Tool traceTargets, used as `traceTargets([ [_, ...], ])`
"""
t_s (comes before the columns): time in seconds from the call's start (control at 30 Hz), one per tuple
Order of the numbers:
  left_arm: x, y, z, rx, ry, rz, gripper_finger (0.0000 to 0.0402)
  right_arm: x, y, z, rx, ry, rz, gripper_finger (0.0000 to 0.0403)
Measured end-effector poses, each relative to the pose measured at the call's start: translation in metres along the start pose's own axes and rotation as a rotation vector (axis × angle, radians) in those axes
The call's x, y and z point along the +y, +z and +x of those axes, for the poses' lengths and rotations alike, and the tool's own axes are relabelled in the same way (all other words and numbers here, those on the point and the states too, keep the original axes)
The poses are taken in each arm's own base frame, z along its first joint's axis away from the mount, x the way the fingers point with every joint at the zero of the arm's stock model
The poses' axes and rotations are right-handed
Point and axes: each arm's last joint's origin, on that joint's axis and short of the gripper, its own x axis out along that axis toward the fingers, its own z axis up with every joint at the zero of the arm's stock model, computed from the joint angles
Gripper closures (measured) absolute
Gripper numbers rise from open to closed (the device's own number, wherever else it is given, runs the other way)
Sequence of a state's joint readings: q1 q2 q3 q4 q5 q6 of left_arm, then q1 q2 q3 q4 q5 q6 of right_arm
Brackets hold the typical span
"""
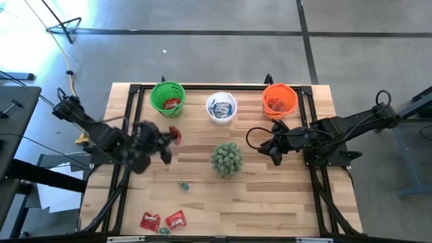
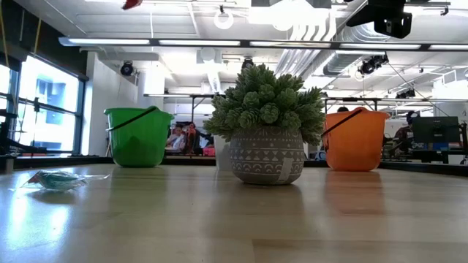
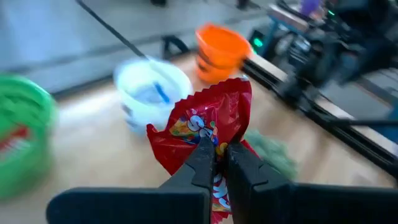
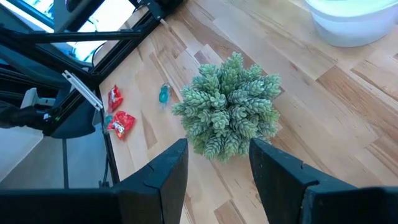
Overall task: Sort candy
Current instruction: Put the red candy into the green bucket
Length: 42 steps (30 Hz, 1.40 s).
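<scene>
Here the table [image 1: 283, 196] carries a plant [image 1: 227, 158] at its middle and 3 cups along the far edge: green [image 1: 167, 98], white [image 1: 221, 107], orange [image 1: 279, 100]. The right gripper [image 1: 275, 152] waits beside the plant, fingers apart. The left gripper [image 1: 170, 138] is clamped on a red candy [image 3: 208, 127], lifted near the green cup. 2 red candies [image 1: 162, 220] lie at the near edge, with a blue one [image 1: 182, 185] nearby.
</scene>
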<state>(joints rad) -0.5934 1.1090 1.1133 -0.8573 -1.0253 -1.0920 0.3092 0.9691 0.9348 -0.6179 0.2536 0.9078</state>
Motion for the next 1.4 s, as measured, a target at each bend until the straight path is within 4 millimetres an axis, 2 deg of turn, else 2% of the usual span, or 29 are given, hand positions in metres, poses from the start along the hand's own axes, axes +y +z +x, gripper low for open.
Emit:
traceTargets([
  [0.33,0.051,0.043,0.008,-0.088,0.204,0.089,0.0394,0.0,0.0,0.0,0.0,0.0,0.0,0.0237],
  [0.57,0.074,0.059,0.023,-0.061,0.334,0.163,0.0394,0.0,0.0,0.0,0.0,0.0,0.0,0.0237],
  [0.73,0.092,0.068,0.043,0.036,0.405,0.172,0.0394,0.0,0.0,0.0,0.0,0.0,0.0,0.0237],
  [1.0,0.124,0.08,0.075,0.123,0.546,0.068,0.0394,0.0,0.0,0.0,0.0,0.0,0.0,0.0237],
  [1.2,0.147,0.082,0.102,0.224,0.65,0.094,0.0394,0.0,0.0,0.0,0.0,0.0,0.0,0.0237],
  [1.4,0.162,0.079,0.126,0.335,0.677,0.117,0.0394,0.0,0.0,0.0,0.0,0.0,0.0,0.0237],
])
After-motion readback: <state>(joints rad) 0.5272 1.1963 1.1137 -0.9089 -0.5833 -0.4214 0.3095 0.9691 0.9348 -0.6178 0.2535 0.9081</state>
